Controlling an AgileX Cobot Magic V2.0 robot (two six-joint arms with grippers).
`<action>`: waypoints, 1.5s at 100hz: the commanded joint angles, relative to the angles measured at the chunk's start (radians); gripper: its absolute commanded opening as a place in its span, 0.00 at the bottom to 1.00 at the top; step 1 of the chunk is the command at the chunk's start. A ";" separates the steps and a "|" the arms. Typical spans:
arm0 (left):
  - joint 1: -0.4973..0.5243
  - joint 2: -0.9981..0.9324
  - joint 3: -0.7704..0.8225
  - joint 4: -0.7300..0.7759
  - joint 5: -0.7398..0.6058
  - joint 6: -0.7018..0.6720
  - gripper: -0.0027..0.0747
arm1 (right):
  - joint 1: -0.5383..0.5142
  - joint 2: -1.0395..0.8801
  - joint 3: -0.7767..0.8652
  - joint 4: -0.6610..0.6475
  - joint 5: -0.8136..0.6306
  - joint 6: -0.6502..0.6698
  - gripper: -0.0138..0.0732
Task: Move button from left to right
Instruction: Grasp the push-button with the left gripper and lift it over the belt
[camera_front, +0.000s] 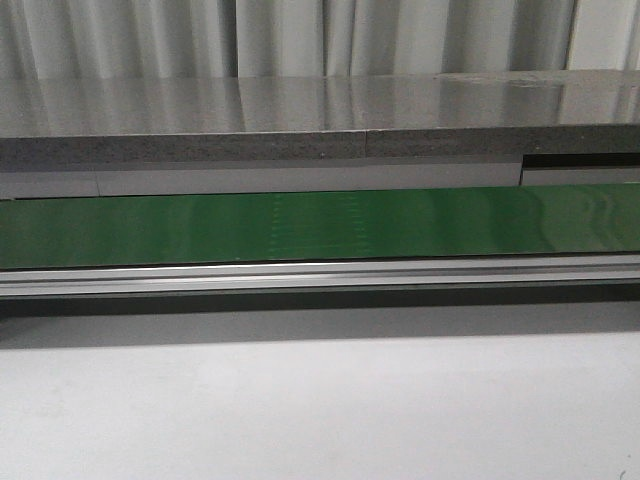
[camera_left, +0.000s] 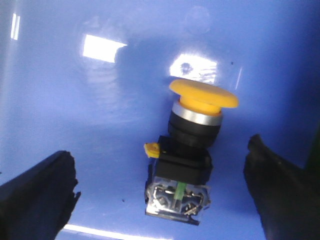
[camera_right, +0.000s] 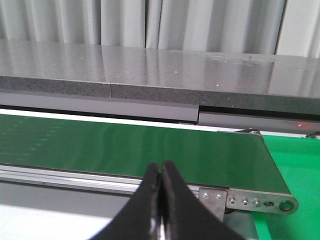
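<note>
My left gripper hangs spread around the button, not touching; my right gripper is clenched empty.

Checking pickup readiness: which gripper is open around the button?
The left gripper: its fingers are spread either side of the button. The right gripper is shut, empty.

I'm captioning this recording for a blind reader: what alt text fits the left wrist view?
A push-button switch with a yellow mushroom cap and black body lies tilted on a glossy blue surface. It sits between the left gripper's two open black fingers, which do not touch it.
</note>
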 joint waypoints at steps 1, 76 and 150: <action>0.001 -0.030 -0.030 -0.012 -0.030 -0.001 0.88 | -0.001 -0.014 -0.018 -0.008 -0.083 0.002 0.03; 0.001 0.013 -0.151 -0.028 0.081 0.006 0.05 | -0.001 -0.014 -0.018 -0.008 -0.083 0.002 0.03; -0.224 -0.126 -0.160 -0.065 0.175 0.063 0.05 | -0.001 -0.014 -0.018 -0.008 -0.083 0.002 0.03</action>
